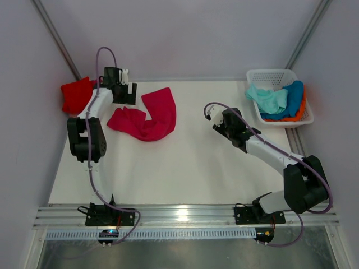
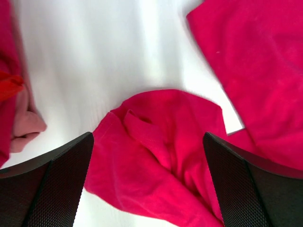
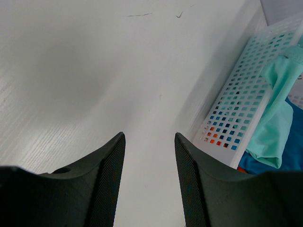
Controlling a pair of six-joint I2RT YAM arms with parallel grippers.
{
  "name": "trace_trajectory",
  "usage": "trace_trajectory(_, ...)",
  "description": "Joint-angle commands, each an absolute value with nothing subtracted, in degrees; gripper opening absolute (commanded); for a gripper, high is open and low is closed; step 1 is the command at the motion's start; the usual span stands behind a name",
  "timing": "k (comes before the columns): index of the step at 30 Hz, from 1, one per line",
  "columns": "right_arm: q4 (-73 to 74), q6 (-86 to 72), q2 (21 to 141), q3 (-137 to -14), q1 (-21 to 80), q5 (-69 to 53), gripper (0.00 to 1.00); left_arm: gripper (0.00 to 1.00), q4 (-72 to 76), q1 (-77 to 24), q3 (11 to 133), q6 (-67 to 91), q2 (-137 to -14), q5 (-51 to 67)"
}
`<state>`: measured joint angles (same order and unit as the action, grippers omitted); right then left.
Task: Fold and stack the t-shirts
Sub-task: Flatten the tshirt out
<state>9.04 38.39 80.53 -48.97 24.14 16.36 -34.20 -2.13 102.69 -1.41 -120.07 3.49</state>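
Over at the far left of the white table, we see our left gripper stretched above the crumpled crimson-pink cloth t-shirt, jaws spread wide, gripping nothing. Our right gripper hangs mid-table on a bent arm, its jaws parted too and empty, white plastic lattice basket to its right.
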Motion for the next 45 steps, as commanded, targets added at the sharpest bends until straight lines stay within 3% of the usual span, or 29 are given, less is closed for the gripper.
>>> trace_trajectory(1, 8.1, 37.4, 80.5, -50.1, 24.0, 16.1, 0.50, 0.99, -34.9, -2.0, 105.9, -0.5, -113.8, 3.0)
trace_trajectory(17, 8.3, 37.4, 80.2, -50.1, 24.1, 16.5, 0.50, 0.94, -35.9, -2.1, 103.9, 3.1, -118.3, 11.7)
trace_trajectory(35, 8.8, 37.5, 80.1, -50.1, 24.1, 16.2, 0.51, 0.86, -35.2, -2.1, 99.7, 2.1, -123.0, 11.2)
trace_trajectory(36, 8.8, 37.5, 80.0, -50.2, 24.1, 16.2, 0.50, 0.84, -35.2, -2.1, 99.6, 2.3, -123.1, 11.3)
trace_trajectory(37, 8.9, 37.5, 80.0, -50.1, 24.1, 16.3, 0.50, 0.75, -35.1, -2.0, 99.7, 2.2, -123.2, 11.9)
trace_trajectory(38, 8.8, 37.6, 80.0, -50.0, 24.1, 16.3, 0.51, 0.44, -35.2, -2.0, 99.7, 2.0, -123.3, 12.0)
trace_trajectory(39, 8.8, 37.6, 80.0, -50.0, 24.1, 16.2, 0.51, 0.05, -34.9, -2.0, 99.6, 2.2, -123.4, 11.8)
trace_trajectory(40, 8.8, 37.6, 80.1, -50.0, 24.1, 16.2, 0.50, 0.00, -34.7, -2.1, 99.3, 2.4, -123.3, 11.7)
trace_trajectory(45, 8.8, 37.7, 80.2, -50.0, 24.1, 16.1, 0.50, 0.00, -34.4, -2.0, 99.2, 2.4, -122.6, 12.2)
